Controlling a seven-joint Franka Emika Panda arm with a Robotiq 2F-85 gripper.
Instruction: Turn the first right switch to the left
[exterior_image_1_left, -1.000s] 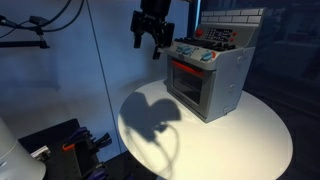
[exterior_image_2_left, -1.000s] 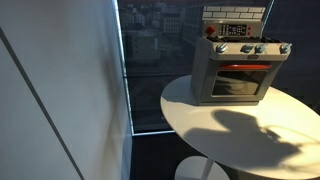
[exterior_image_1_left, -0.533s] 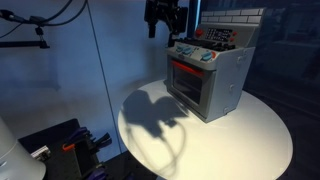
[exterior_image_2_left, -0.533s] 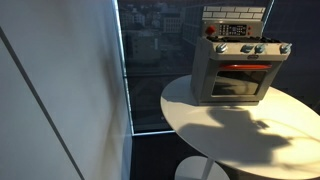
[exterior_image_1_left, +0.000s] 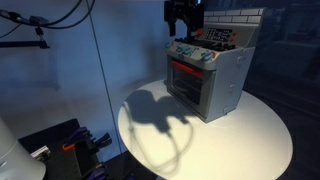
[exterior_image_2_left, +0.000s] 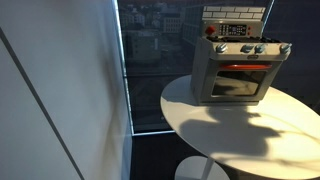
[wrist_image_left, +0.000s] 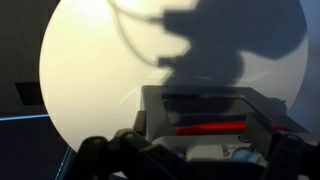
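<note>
A grey toy oven with a red-handled door stands on a round white table. It also shows in an exterior view and in the wrist view. A row of small knob switches runs along its top front edge. My gripper hangs in the air above the end of the knob row nearest the window and touches nothing. In the wrist view my gripper is open and empty, its fingers spread on either side of the oven below. The knobs are blurred there.
A red knob and a control panel sit on the oven's back panel. A tall window pane stands beside the table. Dark equipment lies on the floor below. The arm's shadow falls on the table.
My gripper has moved sideways from beside the oven to above its knob row, and slightly higher. Its shadow on the table has shifted with it. The oven has not moved.
</note>
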